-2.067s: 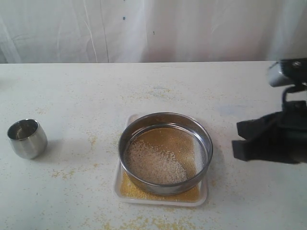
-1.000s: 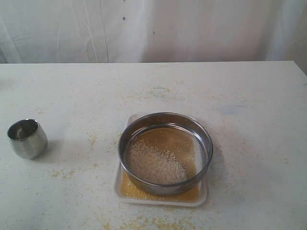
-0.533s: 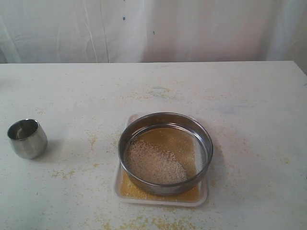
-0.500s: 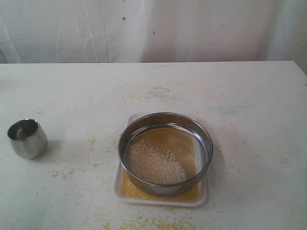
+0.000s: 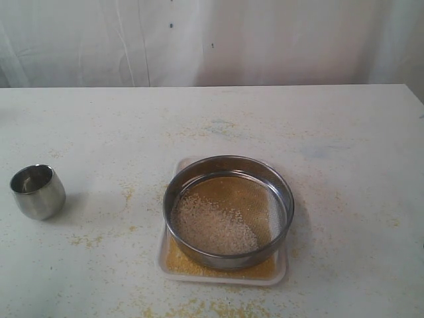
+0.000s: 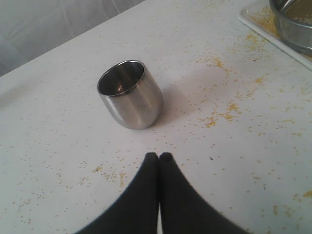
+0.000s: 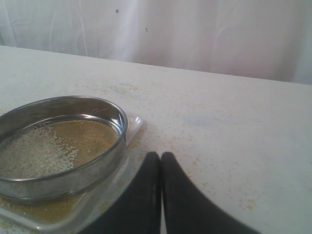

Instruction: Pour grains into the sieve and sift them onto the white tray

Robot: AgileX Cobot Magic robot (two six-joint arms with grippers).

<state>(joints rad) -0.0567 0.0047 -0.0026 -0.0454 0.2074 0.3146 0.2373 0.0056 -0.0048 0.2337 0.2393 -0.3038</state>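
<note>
While you look across the table (image 5: 331, 119), note its pale, scuffed top, dusted all over with stray yellow specks, and the white curtain (image 5: 265, 40) that hangs just behind its far edge. Your sieve (image 5: 225, 260) sits level and mouth-up on the white tray (image 5: 218, 279), near the front middle of the surface. Being round, the sieve has no long axis. The tray shows past it at the near and far sides and hardly at all to left and right, so its length runs from you toward the curtain. Pale grains (image 5: 212, 228) lie heaped on the near-left part of the mesh, and a yellower layer covers the tray floor below.

A small steel cup (image 5: 38, 192) stands upright well to the left, apart from the tray. You have wide bare table between the two, and more to the right of the tray and behind it. The front edge is close to the tray.

Neither arm shows in the exterior view. Left gripper (image 6: 159, 157) – jaws clenched together on nothing, above the table near the cup. Right gripper (image 7: 161, 156) – also pressed shut and empty, just beside the tray.
</note>
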